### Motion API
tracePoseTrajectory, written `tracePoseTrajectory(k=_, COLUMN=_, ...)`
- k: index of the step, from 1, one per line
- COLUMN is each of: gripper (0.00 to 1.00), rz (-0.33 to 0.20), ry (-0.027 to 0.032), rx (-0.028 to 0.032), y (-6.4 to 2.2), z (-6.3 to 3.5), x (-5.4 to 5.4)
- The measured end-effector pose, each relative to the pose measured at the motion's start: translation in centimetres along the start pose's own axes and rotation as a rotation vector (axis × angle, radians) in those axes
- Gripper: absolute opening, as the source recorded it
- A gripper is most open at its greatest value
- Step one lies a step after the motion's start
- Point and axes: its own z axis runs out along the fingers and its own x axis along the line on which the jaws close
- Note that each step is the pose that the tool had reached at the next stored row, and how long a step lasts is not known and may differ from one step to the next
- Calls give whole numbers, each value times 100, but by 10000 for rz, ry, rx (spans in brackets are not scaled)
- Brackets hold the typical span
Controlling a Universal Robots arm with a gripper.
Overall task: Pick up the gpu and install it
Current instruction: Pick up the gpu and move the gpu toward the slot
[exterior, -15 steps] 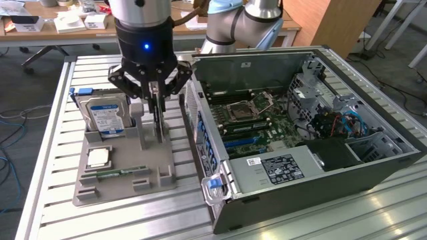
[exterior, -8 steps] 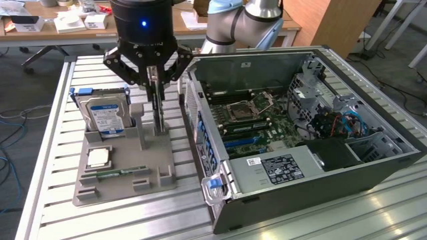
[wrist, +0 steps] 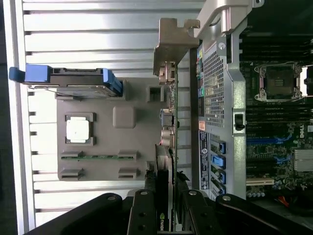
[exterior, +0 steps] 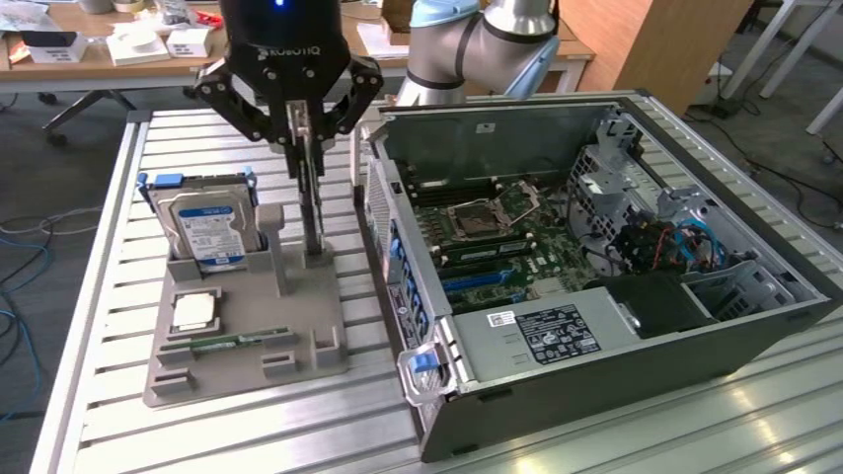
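Inside the gripper (exterior: 306, 136) stands the gpu (exterior: 314, 212) (upright, clamped).

Gripper (exterior: 304, 133) clasping upright gpu (exterior: 314, 207) over grey holder (exterior: 237, 370), hard drive (exterior: 204, 222) beside, open computer case (exterior: 633, 370) near

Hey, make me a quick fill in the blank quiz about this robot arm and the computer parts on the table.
1. The gripper is shut on the ____.
2. The hard drive stands in the gray holder at the exterior view's ____ of the held card.
3. The open computer case sits at the exterior view's ____ of the holder.
Missing words: gpu; left; right.
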Motion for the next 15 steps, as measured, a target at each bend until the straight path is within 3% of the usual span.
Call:
tracePoseTrajectory(k=9, gripper=26, rz=1, ry=-2, rx=-3, y=2, z=-35, x=-7)
tracePoseTrajectory(k=15, gripper=26, rz=1, ry=-3, rx=-4, y=9, z=-29, x=-141)
